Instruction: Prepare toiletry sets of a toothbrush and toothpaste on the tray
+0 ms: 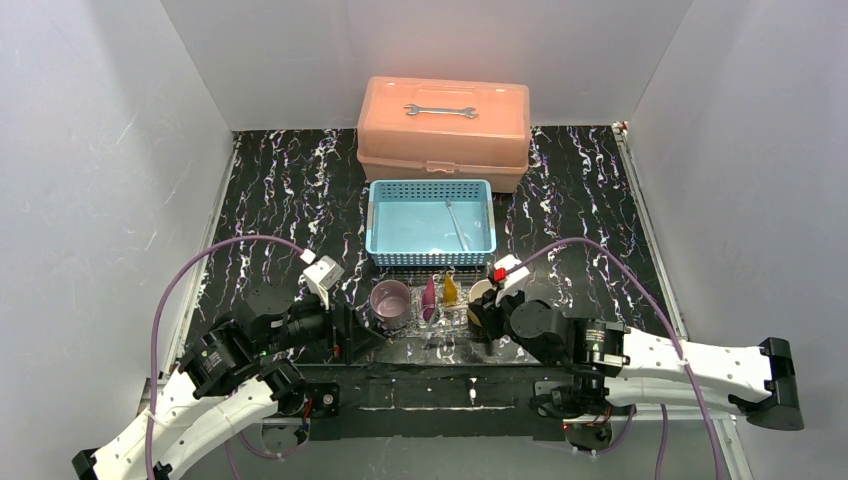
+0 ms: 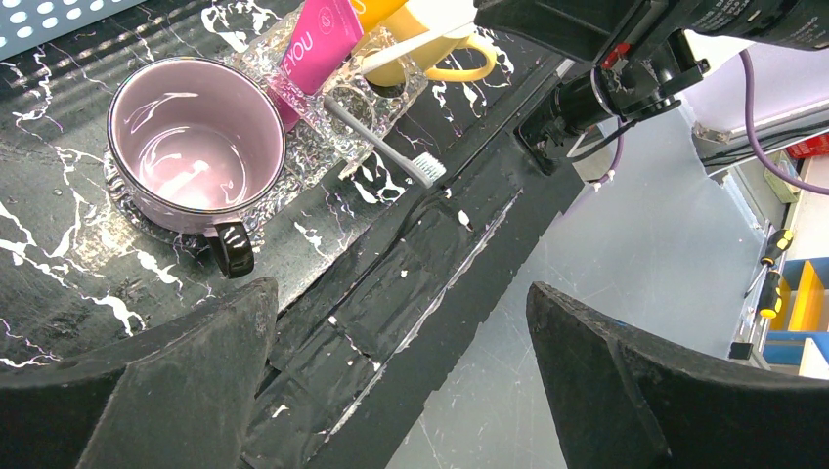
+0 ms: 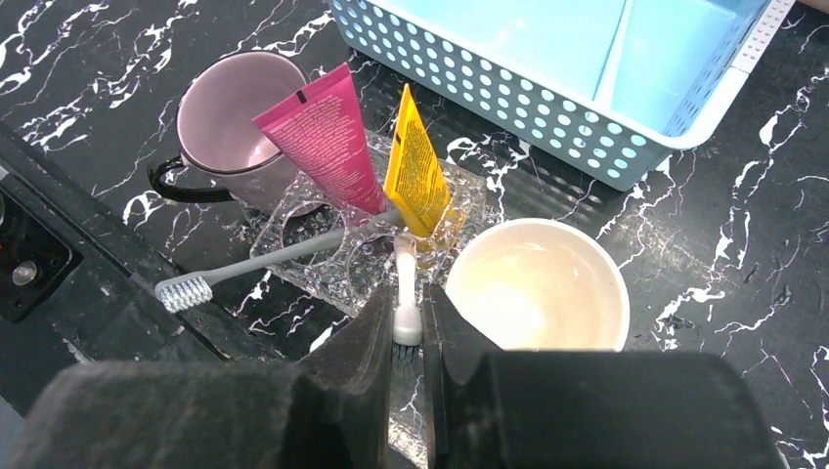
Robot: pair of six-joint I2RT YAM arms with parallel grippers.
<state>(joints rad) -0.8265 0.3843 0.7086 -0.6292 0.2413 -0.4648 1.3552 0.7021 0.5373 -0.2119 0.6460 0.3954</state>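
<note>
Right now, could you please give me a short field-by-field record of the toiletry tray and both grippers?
tray: clear plastic, on the black table
tubes: magenta tube and yellow tube standing in tray
mugs: purple mug beside magenta tube, yellow mug beside yellow tube
grey toothbrush: lying across tray, bristles past its edge
right gripper: shut on white toothbrush
left gripper: open, empty

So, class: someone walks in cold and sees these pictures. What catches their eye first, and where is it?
The magenta tube and yellow tube stand in the clear tray, between the purple mug and the yellow mug. The right gripper pinches a white toothbrush by its near end there. Behind, a salmon toolbox carries a wrench.
</note>
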